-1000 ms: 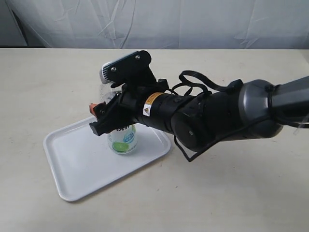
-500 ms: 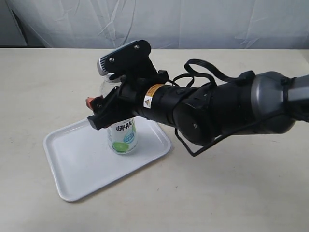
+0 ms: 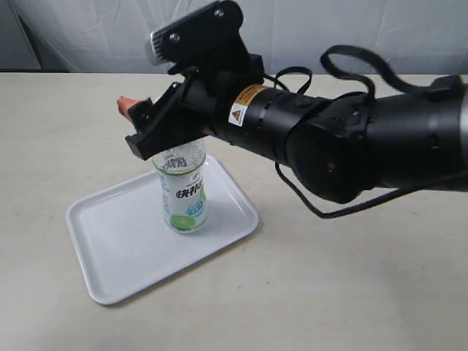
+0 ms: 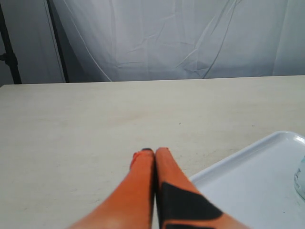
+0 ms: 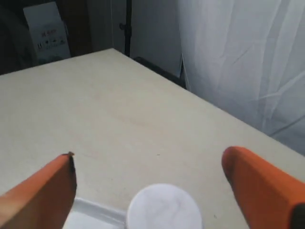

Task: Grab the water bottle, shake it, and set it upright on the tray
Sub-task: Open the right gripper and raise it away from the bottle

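Water bottle (image 3: 183,194), small clear plastic with white cap and lime label, stands upright on the flat white rectangular tray (image 3: 110,248). Right pincer (image 5: 148,160) hangs wide open above its cap, empty; left pincer (image 4: 151,153) is closed, empty. Placement seems done; next, withdraw without nudging.
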`<action>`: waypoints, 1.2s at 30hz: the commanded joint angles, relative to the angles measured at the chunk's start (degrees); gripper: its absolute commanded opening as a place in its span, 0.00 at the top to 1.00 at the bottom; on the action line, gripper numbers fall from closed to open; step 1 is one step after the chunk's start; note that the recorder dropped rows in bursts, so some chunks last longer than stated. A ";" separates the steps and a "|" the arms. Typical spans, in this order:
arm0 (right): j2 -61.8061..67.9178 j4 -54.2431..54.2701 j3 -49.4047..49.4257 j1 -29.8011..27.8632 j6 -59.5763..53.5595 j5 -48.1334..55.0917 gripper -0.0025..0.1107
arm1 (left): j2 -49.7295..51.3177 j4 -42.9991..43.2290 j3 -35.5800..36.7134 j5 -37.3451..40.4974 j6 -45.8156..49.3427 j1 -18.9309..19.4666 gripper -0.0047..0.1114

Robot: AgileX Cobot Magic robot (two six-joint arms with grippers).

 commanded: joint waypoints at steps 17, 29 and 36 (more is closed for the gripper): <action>-31.74 4.16 -0.23 -0.66 -5.07 39.55 0.96 | -0.24 -0.10 0.14 -0.06 -0.20 0.03 0.96; -33.01 4.16 -0.23 -0.66 -5.07 40.32 0.96 | -0.24 -0.10 0.14 -0.06 -0.20 0.03 0.96; -37.40 1.77 -0.23 -5.24 -6.07 42.19 0.96 | -0.24 -0.10 0.14 -0.06 -0.20 0.03 0.96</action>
